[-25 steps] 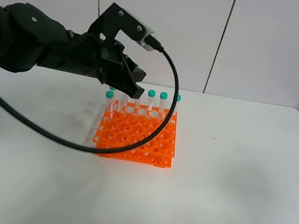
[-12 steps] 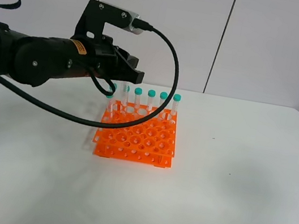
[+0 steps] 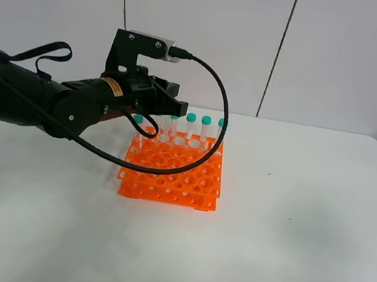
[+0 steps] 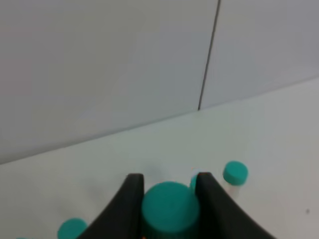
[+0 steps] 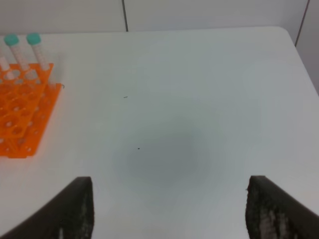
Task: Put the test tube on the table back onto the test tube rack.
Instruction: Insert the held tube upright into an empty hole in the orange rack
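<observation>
The orange test tube rack stands mid-table with several teal-capped tubes upright in its back row. My left gripper hovers over the back left of the rack. In the left wrist view, my left gripper has its two black fingers pressed against both sides of the teal cap of a test tube, which points down at the rack. The tube's body is hidden. My right gripper is open and empty above the bare table, right of the rack.
Other tube caps stand close on either side of the held one. The left arm's black cable loops over the rack. The white wall lies just behind the table's back edge.
The left gripper rose from the rack's back left corner, then shifted slightly right and lower over the back row. The arm's pose and cable loop changed. The rack stayed put.
</observation>
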You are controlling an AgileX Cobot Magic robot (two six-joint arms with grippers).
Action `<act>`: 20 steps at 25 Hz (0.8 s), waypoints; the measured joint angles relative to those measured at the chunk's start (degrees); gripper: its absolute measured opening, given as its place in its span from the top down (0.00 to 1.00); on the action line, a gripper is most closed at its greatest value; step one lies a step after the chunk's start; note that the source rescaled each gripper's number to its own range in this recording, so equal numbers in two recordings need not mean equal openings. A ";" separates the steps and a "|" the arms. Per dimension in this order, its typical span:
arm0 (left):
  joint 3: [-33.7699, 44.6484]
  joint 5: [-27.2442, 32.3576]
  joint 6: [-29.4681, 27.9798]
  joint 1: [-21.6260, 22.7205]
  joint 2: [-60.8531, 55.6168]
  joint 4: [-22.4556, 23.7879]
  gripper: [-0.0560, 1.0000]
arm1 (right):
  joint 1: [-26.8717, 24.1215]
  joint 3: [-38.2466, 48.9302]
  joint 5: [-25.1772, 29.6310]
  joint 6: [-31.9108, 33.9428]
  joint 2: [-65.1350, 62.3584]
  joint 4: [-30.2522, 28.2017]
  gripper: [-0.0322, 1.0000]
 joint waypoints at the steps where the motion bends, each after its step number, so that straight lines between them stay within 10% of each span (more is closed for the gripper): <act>1: 0.00 -1.36 -0.05 0.00 0.44 0.14 0.95 | 0.00 0.00 0.00 0.00 0.00 0.00 0.20; 20: 0.00 -3.89 -0.10 4.50 5.06 2.52 0.95 | 0.00 0.00 0.00 0.00 0.00 0.00 0.20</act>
